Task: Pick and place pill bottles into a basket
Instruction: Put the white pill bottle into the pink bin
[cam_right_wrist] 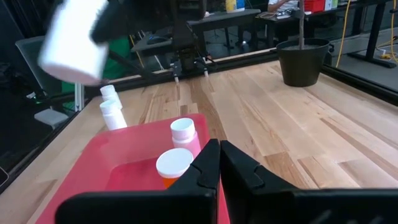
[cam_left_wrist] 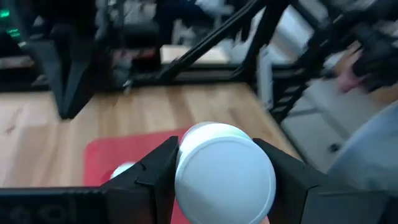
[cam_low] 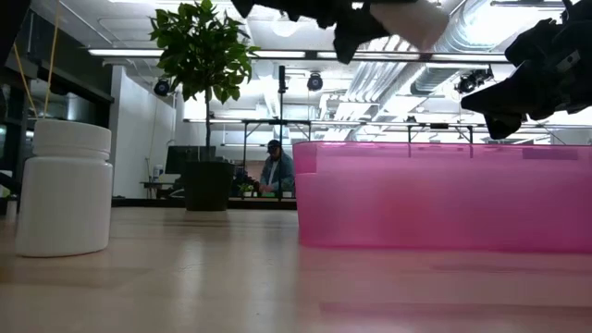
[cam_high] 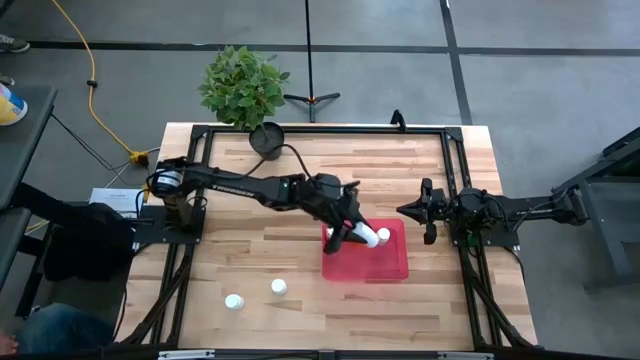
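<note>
Gripping a white pill bottle (cam_high: 367, 236) across its body, the left claw (cam_high: 352, 234) hangs above the red basket (cam_high: 392, 268), its fingers (cam_left_wrist: 155, 171) pinching the bottle from both sides. The held bottle lies tilted, its long axis nearly level, and one round end faces the left wrist camera. Two more bottles are inside the basket: one upright (cam_right_wrist: 183, 134), the other (cam_right_wrist: 173, 165) beside it. Two further bottles (cam_high: 233, 301) (cam_high: 278, 287) stand upright on the wooden table (cam_high: 250, 250), well apart from the basket on the left arm's side. The right claw (cam_high: 408, 209) waits beside the basket's far corner on the right, its fingers pressed together on nothing. A dark round plant pot (cam_high: 266, 139) with a leafy plant (cam_high: 241, 84) sits at the table's far edge, clear of both arms
</note>
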Robot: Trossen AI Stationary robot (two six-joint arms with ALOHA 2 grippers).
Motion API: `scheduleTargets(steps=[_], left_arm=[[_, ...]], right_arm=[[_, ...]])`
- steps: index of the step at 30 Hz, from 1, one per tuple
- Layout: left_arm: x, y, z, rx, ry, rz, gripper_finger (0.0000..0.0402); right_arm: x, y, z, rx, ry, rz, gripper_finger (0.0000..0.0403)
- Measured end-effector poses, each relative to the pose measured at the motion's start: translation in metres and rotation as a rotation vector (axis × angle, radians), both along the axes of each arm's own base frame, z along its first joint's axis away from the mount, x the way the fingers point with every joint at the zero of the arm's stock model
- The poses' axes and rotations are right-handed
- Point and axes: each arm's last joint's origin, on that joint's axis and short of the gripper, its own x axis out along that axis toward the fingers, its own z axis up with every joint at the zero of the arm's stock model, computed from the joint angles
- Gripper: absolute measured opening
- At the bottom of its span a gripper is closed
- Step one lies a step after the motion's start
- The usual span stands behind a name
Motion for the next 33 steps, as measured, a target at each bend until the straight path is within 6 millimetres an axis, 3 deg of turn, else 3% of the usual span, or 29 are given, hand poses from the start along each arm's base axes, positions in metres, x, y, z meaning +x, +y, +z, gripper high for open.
scheduleTargets(steps=[8,20,33], left_arm=[[0.003,0.018,0.018,-0.163,-0.139,-0.128,0.0215],[0.001,0.015,0.045,-0.228,-0.37,-0.31,0.0215],[0.0,0.014,0.049,-0.253,-0.394,-0.329,0.0215]], right_arm=[[0.0,0.0,0.0,0.0,0.0,0.0,0.0002],[0.0,0.0,0.0,-0.002,0.0,0.0,0.0004],[0.0,0.0,0.0,-0.025,0.002,0.003,0.0002]])
